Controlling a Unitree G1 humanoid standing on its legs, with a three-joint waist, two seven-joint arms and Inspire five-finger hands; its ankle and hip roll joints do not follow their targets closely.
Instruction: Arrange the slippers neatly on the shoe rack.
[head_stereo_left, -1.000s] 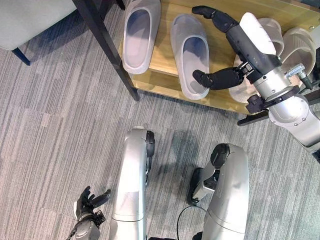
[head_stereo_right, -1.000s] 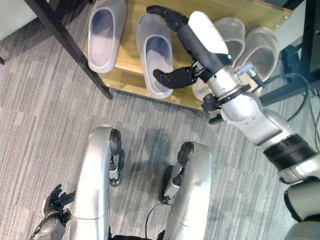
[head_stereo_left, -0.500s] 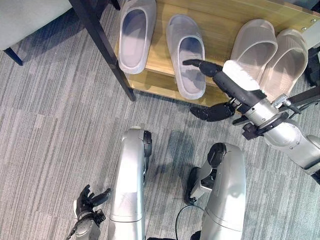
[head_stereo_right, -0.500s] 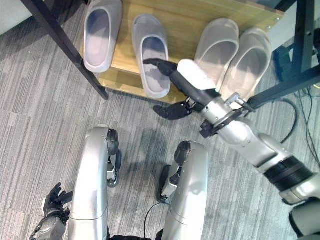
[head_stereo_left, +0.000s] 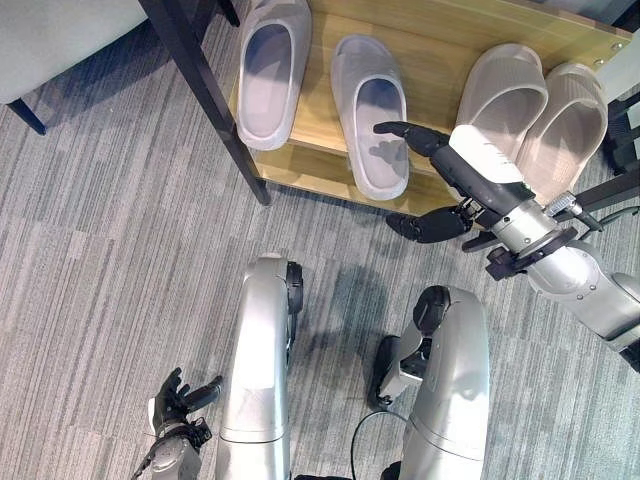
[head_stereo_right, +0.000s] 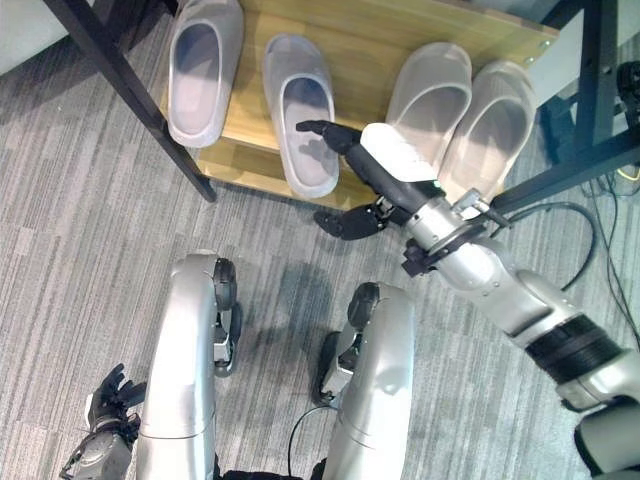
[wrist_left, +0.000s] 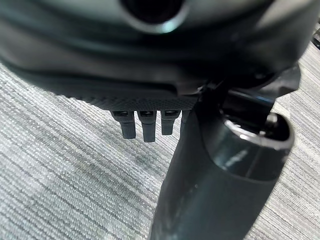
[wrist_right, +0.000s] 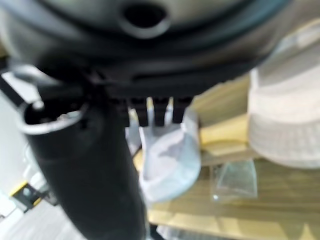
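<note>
Right hand (head_stereo_left: 470, 175) extended forward, fingers straight; left hand (head_stereo_left: 178, 402) low, relaxed.

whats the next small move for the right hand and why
Probably nudge the right-hand grey slipper left, toward its mate. Its heel overhangs the front edge, and a gap parts it from the other grey slipper, while the beige pair lies together. The right hand hovers open just beside that heel, holding nothing.

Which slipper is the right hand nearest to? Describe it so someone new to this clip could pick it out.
Start at the wooden shoe rack, which holds four slippers in a row. The lilac pair lies toward the robot's left, the beige pair toward its right. It is the inner lilac slipper, beside the beige ones; its heel juts past the shelf's front edge, and the open right hand hovers next to it.
</note>
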